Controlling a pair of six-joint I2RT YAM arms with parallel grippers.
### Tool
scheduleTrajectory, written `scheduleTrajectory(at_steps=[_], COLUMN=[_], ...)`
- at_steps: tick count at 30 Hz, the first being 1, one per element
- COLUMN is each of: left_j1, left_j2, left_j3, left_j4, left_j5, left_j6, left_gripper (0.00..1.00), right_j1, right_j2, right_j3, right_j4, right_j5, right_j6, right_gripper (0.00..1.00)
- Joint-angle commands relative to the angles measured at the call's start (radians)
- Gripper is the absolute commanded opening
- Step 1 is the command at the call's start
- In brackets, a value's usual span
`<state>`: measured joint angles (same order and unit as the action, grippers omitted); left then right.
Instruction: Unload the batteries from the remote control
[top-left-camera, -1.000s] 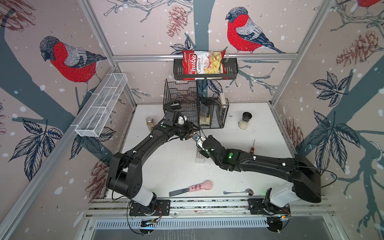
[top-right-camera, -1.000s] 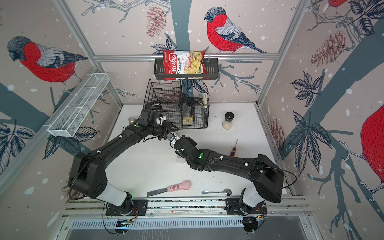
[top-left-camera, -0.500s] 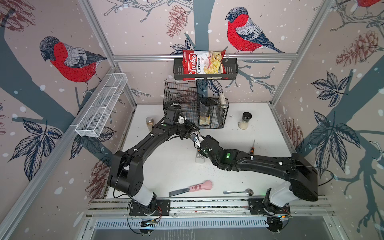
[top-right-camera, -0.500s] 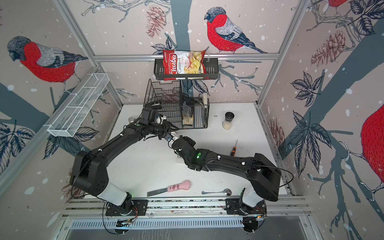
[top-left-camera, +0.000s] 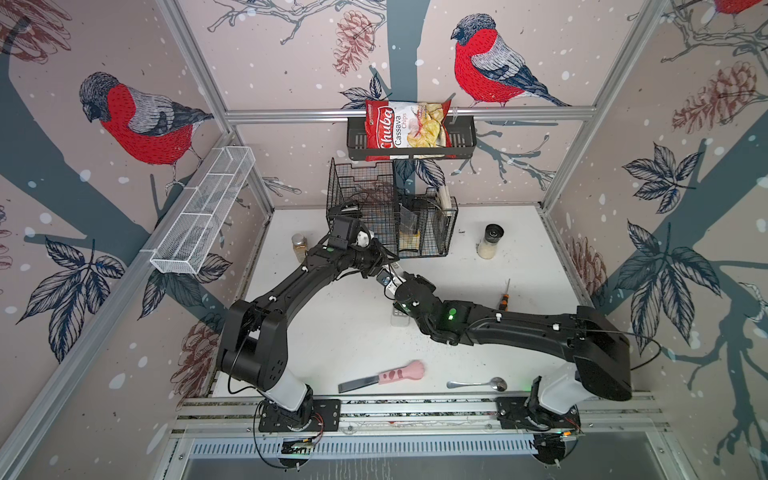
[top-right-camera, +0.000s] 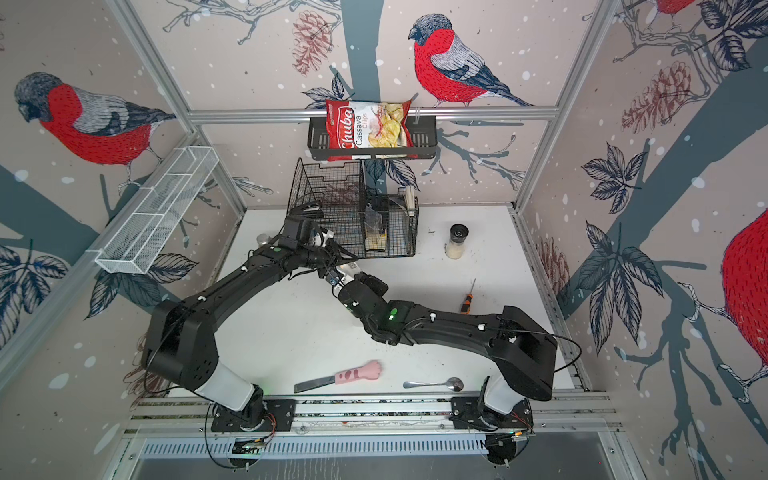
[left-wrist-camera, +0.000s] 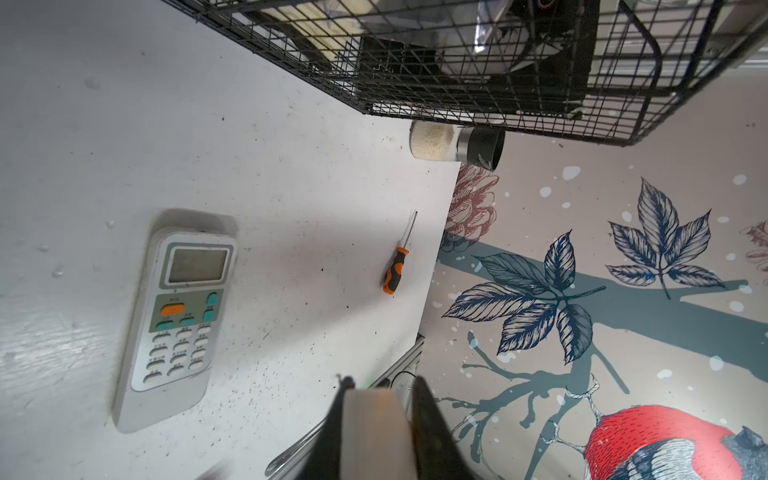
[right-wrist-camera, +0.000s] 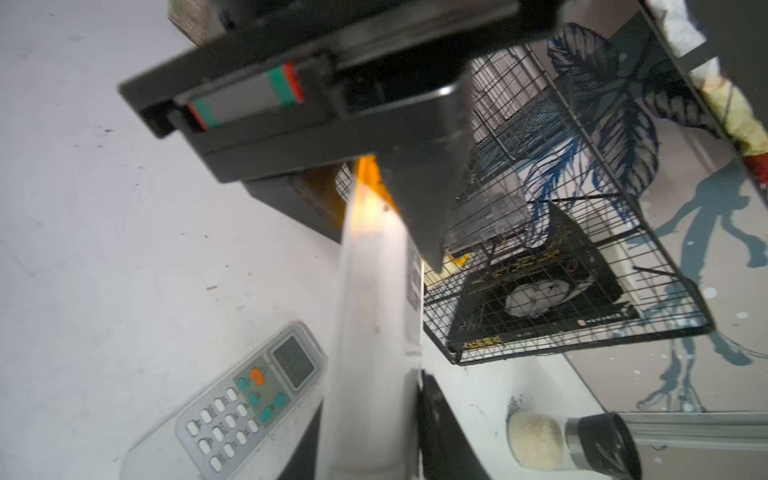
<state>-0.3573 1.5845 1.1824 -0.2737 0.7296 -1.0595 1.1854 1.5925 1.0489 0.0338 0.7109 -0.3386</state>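
Observation:
A white remote control (right-wrist-camera: 374, 332) hangs in the air between both arms, above the table's middle in both top views (top-left-camera: 388, 277) (top-right-camera: 344, 272). My left gripper (top-left-camera: 384, 270) (left-wrist-camera: 380, 384) is shut on one end of it. At the other end, my right gripper (right-wrist-camera: 372, 415) (top-left-camera: 395, 286) has a finger against each long side. A second white remote (left-wrist-camera: 178, 320) (right-wrist-camera: 249, 399) lies face up on the table, partly under the right wrist (top-left-camera: 400, 322). The batteries are hidden.
A black wire basket (top-left-camera: 424, 232) stands just behind the grippers. A spice jar (top-left-camera: 490, 241) and an orange-handled screwdriver (top-left-camera: 505, 297) lie to the right. A small jar (top-left-camera: 298, 245) stands at the left. A pink-handled knife (top-left-camera: 386, 374) and a spoon (top-left-camera: 478, 383) lie near the front edge.
My left gripper's jaws have closed on the end of the held remote. The right wrist has shifted slightly to the left and toward the front edge.

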Motion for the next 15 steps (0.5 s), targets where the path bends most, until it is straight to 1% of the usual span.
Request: scheduleTrajectory(at_steps=[1, 5, 7, 12, 15], left_j1=[0.002, 0.003, 0.004, 0.008, 0.012], left_j2=[0.004, 0.003, 0.002, 0.0, 0.002], left_j3=[-0.001, -0.009, -0.014, -0.045, -0.058], left_j4=[0.065, 0.086, 0.095, 0.156, 0.191], left_j5=[0.036, 0.042, 0.043, 0.06, 0.067], left_j6=[0.047, 0.035, 0.032, -0.005, -0.023], left_gripper=[0.0, 0.0, 0.0, 0.0, 0.0], right_j1=[0.002, 0.005, 0.007, 0.006, 0.006], right_j2=[0.003, 0.004, 0.002, -0.004, -0.012], right_j3=[0.011, 0.009, 0.008, 0.001, -0.009], right_j4=[0.072, 0.08, 0.085, 0.097, 0.104], right_j5=[0.005, 0.018, 0.026, 0.038, 0.039], right_j6=[0.027, 0.031, 0.034, 0.042, 0.054], right_gripper=[0.34, 0.4, 0.45, 0.69, 0.8])
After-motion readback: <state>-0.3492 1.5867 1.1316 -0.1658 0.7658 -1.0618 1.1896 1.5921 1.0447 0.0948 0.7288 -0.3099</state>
